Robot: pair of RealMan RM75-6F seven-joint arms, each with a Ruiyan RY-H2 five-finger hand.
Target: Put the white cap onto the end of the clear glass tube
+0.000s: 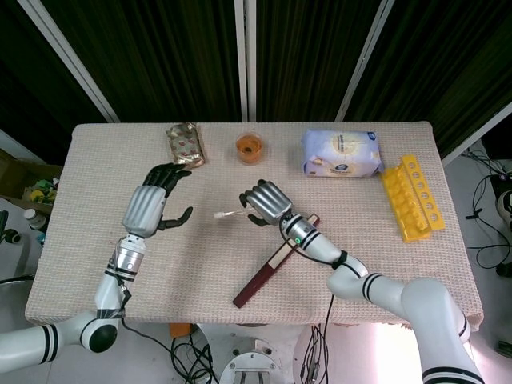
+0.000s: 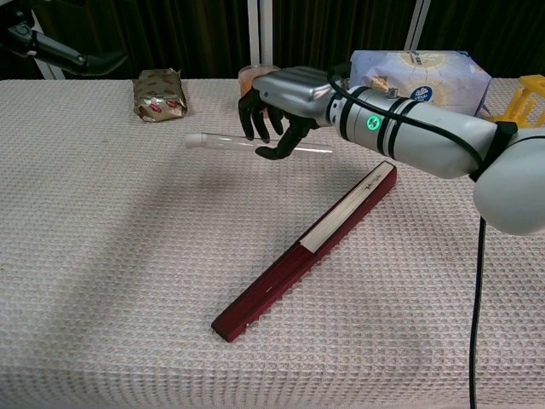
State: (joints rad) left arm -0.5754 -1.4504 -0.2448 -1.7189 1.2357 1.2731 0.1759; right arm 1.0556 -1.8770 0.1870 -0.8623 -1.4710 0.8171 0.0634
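Gripping the tube (image 2: pixel 255 145) level, our right hand (image 2: pixel 277 106) points its capped end (image 2: pixel 193 141) left; our left hand (image 1: pixel 152 206) hangs wide, holding nothing.

Table layout
Tube (image 2: pixel 223 143) level in right hand (image 2: pixel 277 104), folded fan in front, snack pack (image 2: pixel 159 95) back-left, rack (image 1: pixel 412 198) right.

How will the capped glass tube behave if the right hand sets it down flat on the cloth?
The glass tube is round and smooth, so it would probably roll, though the waffle-textured tablecloth may slow it. It looks thin-walled and clear, so likely fragile; lower it gently. The right hand grips it near the middle, roughly level, so it should not tip much on release.
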